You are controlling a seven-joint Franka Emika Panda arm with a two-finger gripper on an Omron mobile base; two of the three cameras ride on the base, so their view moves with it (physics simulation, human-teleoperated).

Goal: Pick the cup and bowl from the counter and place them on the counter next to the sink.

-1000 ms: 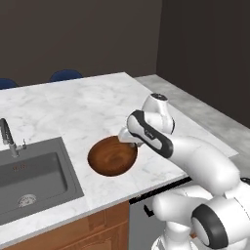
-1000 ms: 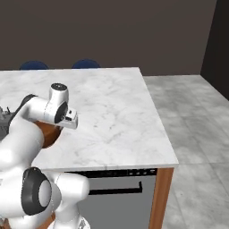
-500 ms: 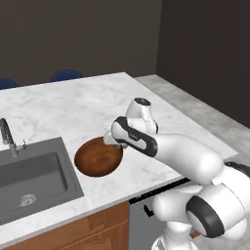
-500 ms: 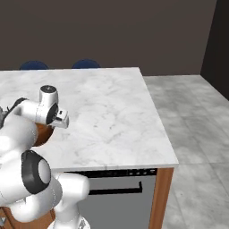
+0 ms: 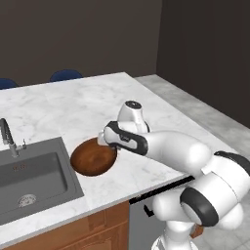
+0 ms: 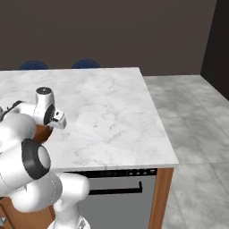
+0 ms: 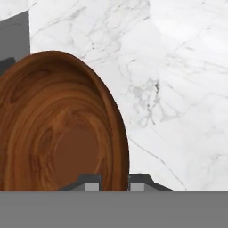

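Pincer (image 7: 114, 181) pinches rim of empty bowl (image 5: 93, 157) beside sink (image 5: 30, 176).

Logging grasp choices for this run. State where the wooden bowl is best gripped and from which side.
Grip the bowl by its thin rim, on the side away from the sink. The gripper is shut there now, one finger inside, one outside. The bowl looks too wide to span, and that side is the nearer one to the arm.

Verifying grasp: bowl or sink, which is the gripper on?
The bowl: the gripper pinches its brown rim on the side away from the sink, the grey basin beside it.
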